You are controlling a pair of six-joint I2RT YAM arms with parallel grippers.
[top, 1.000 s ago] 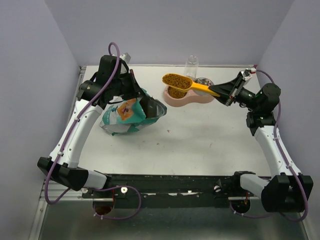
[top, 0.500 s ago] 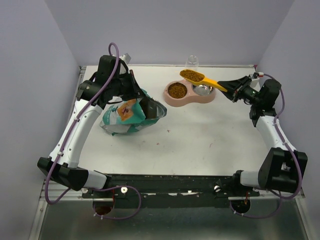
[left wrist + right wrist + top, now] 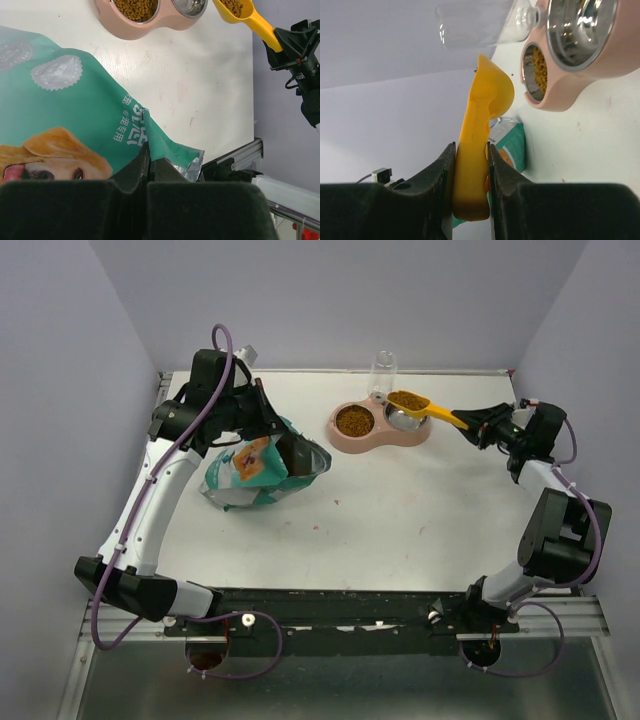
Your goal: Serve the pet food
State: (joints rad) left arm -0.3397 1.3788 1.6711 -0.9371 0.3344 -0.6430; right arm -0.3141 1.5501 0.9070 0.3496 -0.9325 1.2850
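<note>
Brown pet food (image 3: 353, 421) fills the left bowl of the pink double feeder (image 3: 375, 439); more kibble (image 3: 406, 400) lies in the head of the yellow-orange scoop (image 3: 428, 409). My right gripper (image 3: 479, 426) is shut on the scoop's handle (image 3: 472, 170) and holds the head over the steel right bowl (image 3: 394, 418). At the left, my left gripper (image 3: 283, 440) is shut on the top edge of the teal dog-picture bag (image 3: 255, 472). In the left wrist view the jaws (image 3: 148, 159) pinch the bag's torn rim (image 3: 165, 145).
A clear plastic bottle (image 3: 383, 370) stands upside down at the back of the feeder, close to the scoop head. A few stray crumbs (image 3: 338, 504) lie on the white table in front of the bag. Lilac walls close in on three sides.
The right arm has drawn back to the right, carrying the loaded scoop from above the kibble-filled left bowl to above the steel right bowl. The left gripper still holds the bag, barely shifted.
</note>
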